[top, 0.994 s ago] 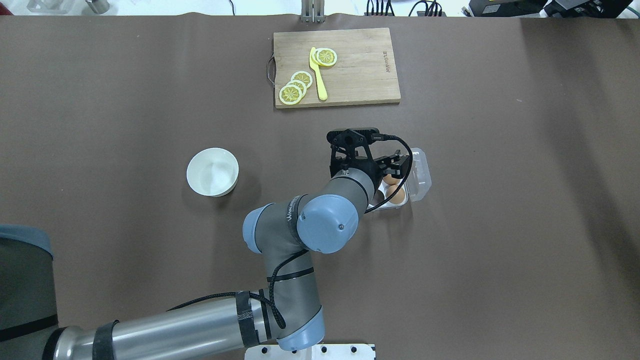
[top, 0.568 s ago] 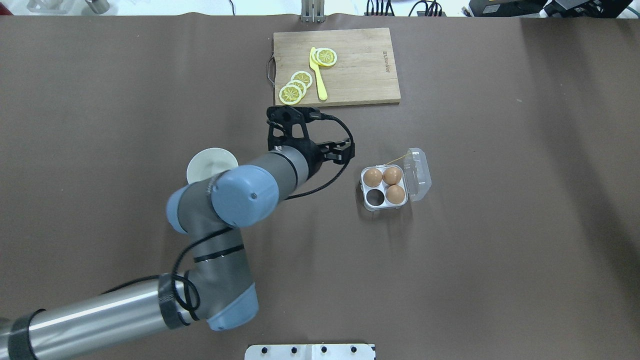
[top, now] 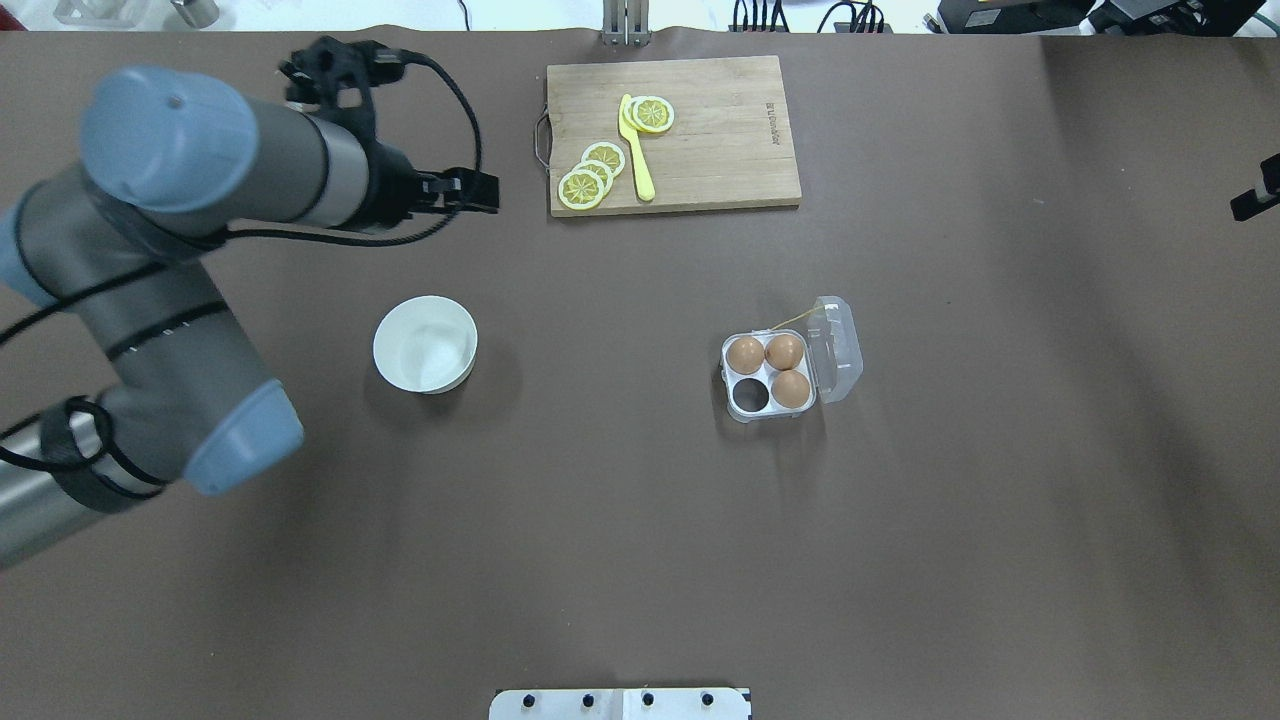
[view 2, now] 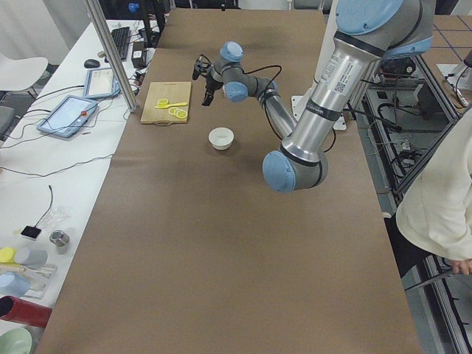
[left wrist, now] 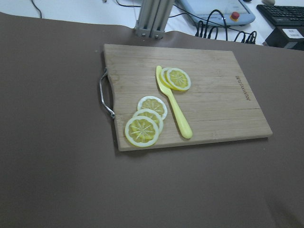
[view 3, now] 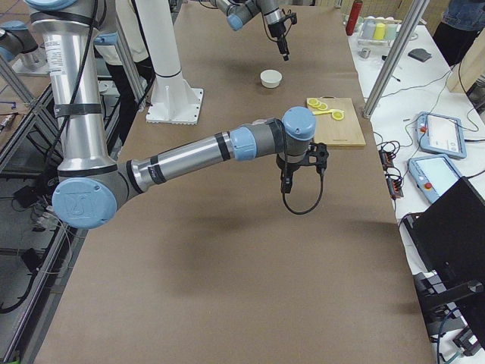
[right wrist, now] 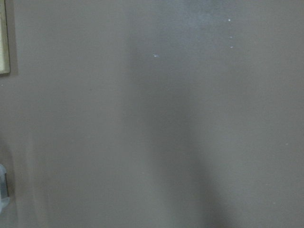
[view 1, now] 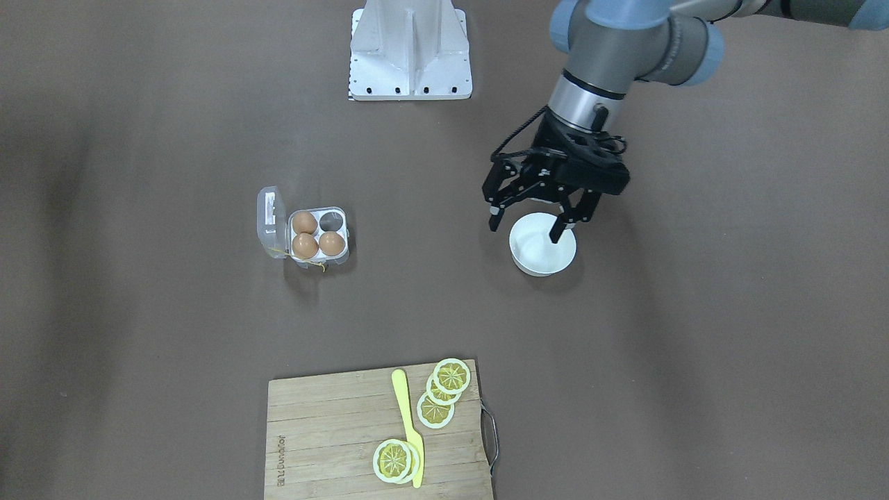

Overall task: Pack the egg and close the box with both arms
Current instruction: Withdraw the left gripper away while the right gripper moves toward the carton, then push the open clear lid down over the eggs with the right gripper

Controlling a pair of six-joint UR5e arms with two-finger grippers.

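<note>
The clear box stands open right of the table's middle, its lid folded back with a yellow string. Three alike brown eggs fill three cups; the near-left cup is empty. It also shows in the front view. My left gripper is open and empty, raised over the white bowl's side, far left of the box; overhead it shows left of the board. Only a black tip of my right gripper shows at the right edge; I cannot tell its state.
An empty white bowl sits left of the middle. A wooden cutting board at the far side holds lemon slices and a yellow knife. The white stand is at the robot's side. The right wrist view shows bare brown table.
My left arm has drawn back from over the box, leftward and toward the far side past the bowl, gripper open. The box with three eggs is now uncovered.
</note>
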